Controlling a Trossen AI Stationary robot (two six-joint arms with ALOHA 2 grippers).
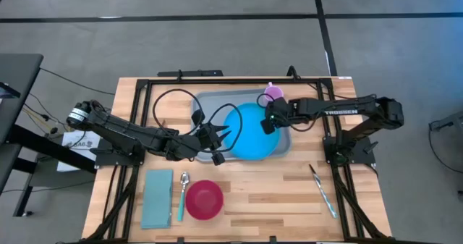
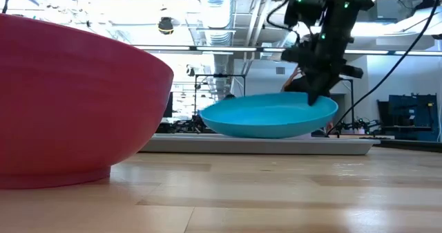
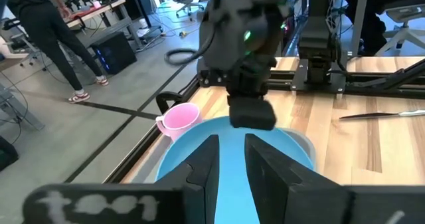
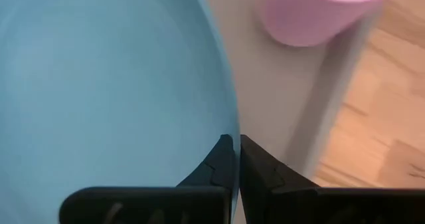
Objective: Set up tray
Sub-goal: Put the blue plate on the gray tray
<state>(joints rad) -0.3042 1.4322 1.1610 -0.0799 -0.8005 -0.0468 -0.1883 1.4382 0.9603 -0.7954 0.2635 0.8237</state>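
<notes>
Fingers of the right hand (image 4: 232,161) are pinched nearly together on the rim of the round bright-blue plastic plate (image 1: 249,130), one finger above and one beneath its edge. Just beyond that hand stands a small pink plastic cup (image 1: 273,93), upright on the far corner of the large flat grey-blue plastic tray (image 1: 205,101), which carries the plate and lies at the worktop's far middle. In the low view the plate sits tilted, its held side raised off the tray.

Opposite, the left hand (image 1: 230,132) hovers over the plate's other side with its fingers spread apart, holding nothing. Nearer than that hand, on the pale butcher-block wooden worktop (image 1: 282,193), lie a folded teal cloth napkin (image 1: 157,198), a spoon with a teal handle (image 1: 182,193) and a round crimson plastic bowl (image 1: 205,200), side by side. A knife with a teal handle (image 1: 323,191) lies well apart, beside the right arm's base.

A black metal frame edges the worktop. Grey floor surrounds it; a person's legs (image 3: 50,41) show past desks in the left wrist view.
</notes>
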